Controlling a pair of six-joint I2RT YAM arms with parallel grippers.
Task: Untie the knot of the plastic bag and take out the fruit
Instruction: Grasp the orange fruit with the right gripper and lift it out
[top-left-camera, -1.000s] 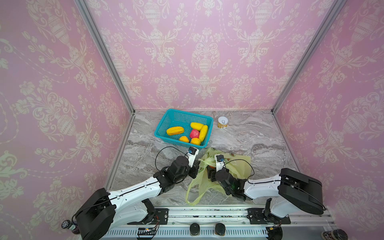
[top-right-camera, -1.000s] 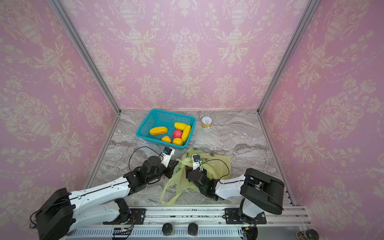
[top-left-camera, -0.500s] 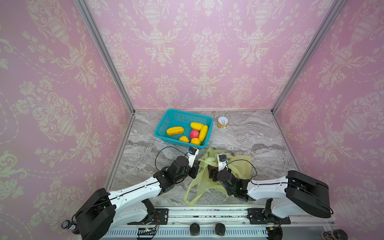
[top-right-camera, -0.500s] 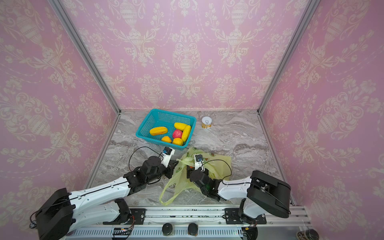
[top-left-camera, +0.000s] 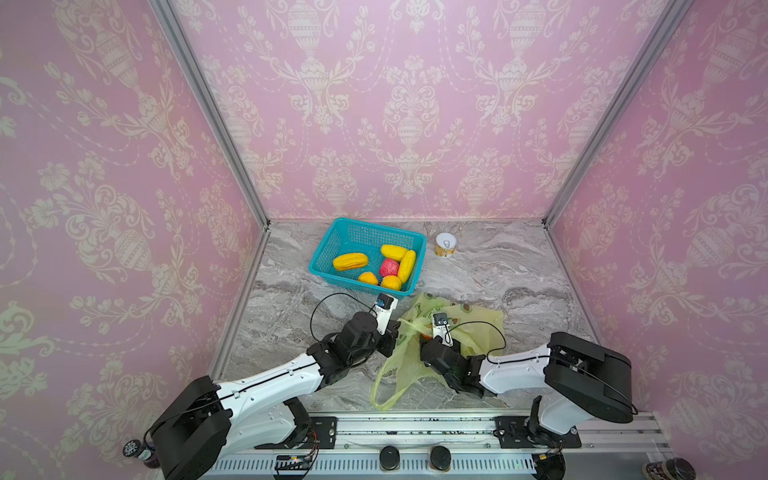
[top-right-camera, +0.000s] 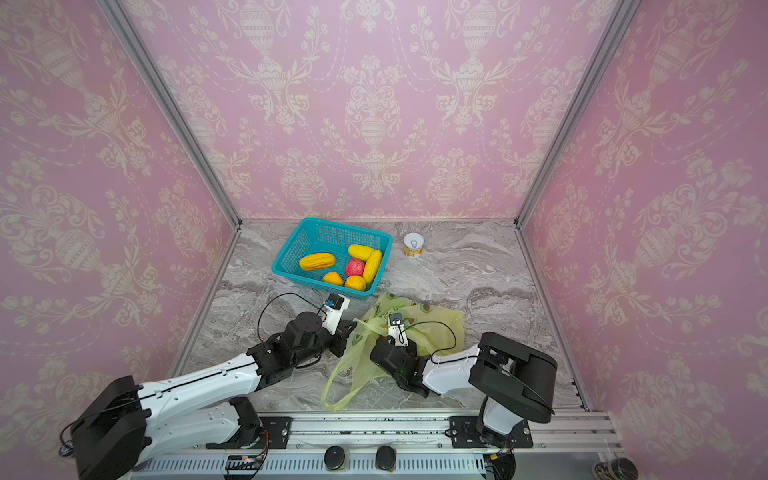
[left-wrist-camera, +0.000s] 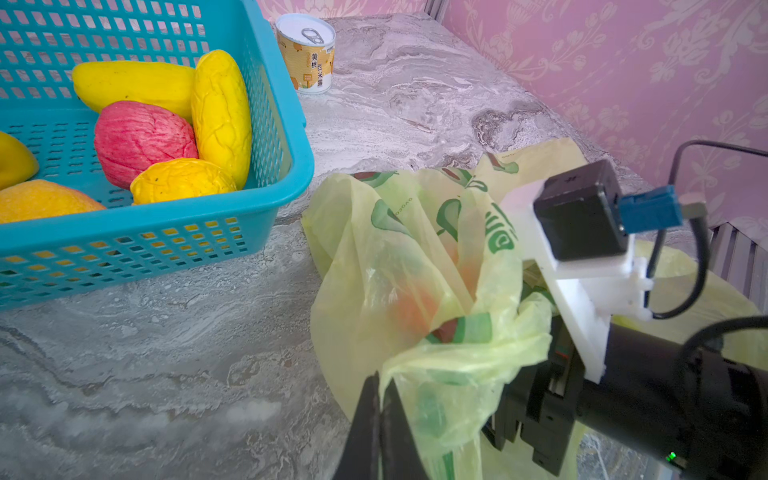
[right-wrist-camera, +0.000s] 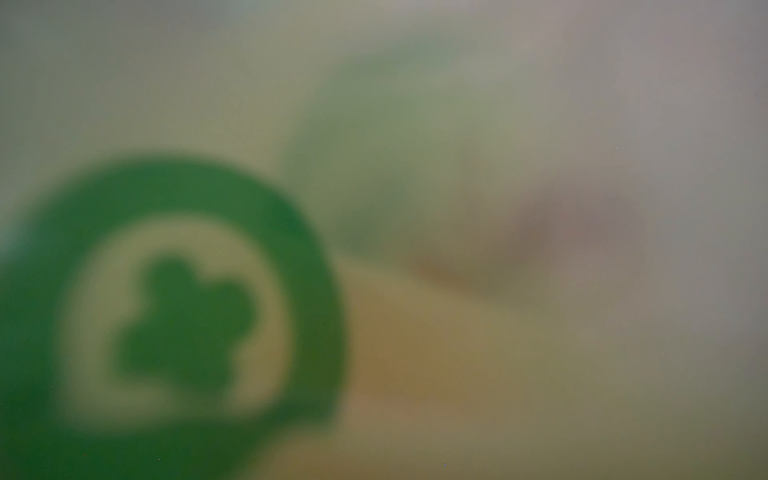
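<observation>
The yellow-green plastic bag lies crumpled at the table's front centre. My left gripper is shut on a fold of film at the bag's mouth. My right gripper reaches into the mouth from the right, with its fingers hidden by plastic. Bag film with a green print covers the right wrist view. An orange fruit shows blurred through the film. Several fruits, among them a pink-red one, lie in the basket. The knot is hidden; a loose loop handle trails toward the front edge.
The teal mesh basket stands just behind the bag, left of centre. A small white-topped can stands to its right near the back wall. Pink walls close the table on three sides.
The right arm has shifted slightly while its gripper stays in the bag's mouth. The left arm holds still with the film pinched.
</observation>
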